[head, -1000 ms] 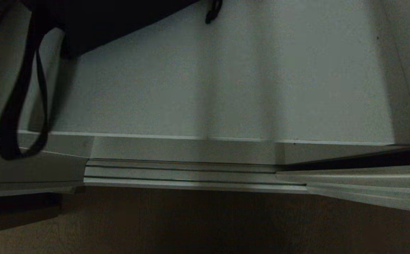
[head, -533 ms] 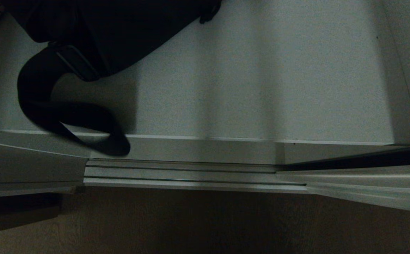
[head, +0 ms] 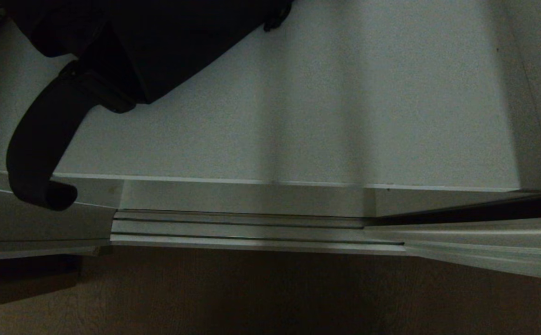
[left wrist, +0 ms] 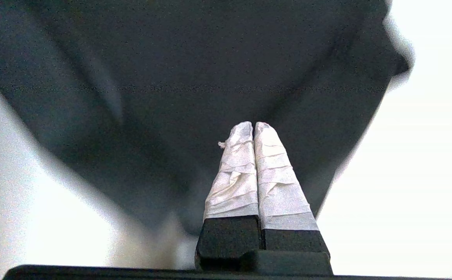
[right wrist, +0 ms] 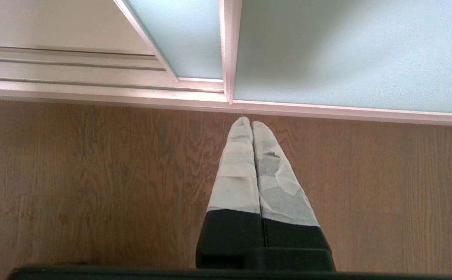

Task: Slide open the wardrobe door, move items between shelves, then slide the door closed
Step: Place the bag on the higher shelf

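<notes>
Blk bag (left wrist: 194, 77) just past L fingers (left wrist: 235, 171)

The bulky black bag (head: 168, 42) lies at the shelf's (head: 326, 116) back left; its broad strap (head: 42, 139) droops over the front edge.

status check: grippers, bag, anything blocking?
Left gripper shut, fingers just short of the black bag. Right gripper shut, parked over the wood floor. Bag on the shelf, strap hanging past its front edge. Nothing blocking.
</notes>
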